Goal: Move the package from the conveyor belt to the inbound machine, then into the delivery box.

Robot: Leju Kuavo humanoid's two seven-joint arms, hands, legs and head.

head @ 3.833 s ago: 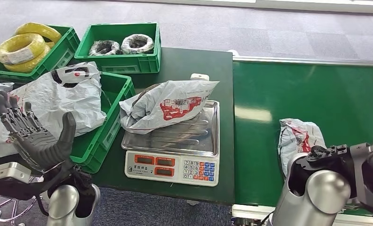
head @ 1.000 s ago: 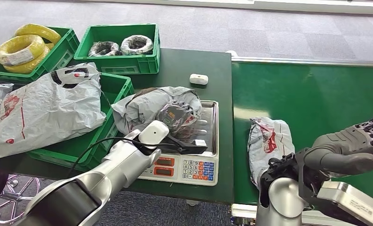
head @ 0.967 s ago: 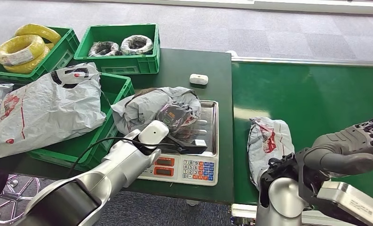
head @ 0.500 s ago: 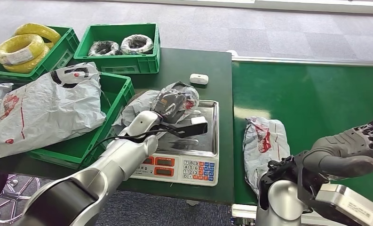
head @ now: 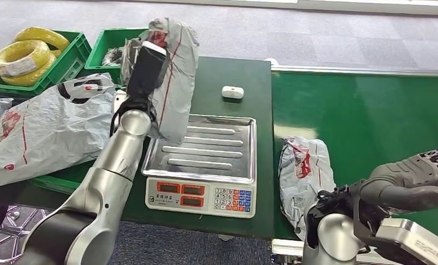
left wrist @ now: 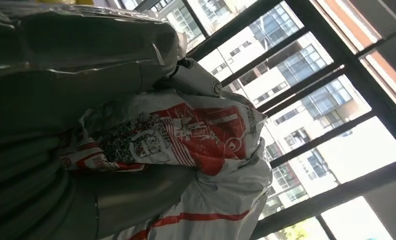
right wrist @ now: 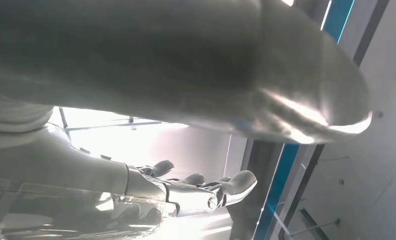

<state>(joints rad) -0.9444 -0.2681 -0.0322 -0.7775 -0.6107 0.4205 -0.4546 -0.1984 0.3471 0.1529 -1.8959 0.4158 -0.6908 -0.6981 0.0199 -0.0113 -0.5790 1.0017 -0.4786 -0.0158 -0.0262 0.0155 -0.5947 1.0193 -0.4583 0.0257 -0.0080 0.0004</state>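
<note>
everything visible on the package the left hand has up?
The package is a soft grey plastic mailer bag, crinkled, with red print and a speckled code patch seen in the left wrist view. The left hand holds it in the air, hanging roughly upright above the left edge of the scale, touching nothing else visible.

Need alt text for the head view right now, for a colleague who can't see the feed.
The left hand holds a grey package up above the empty scale tray. Another package lies on the green conveyor belt near the right hand.
</note>
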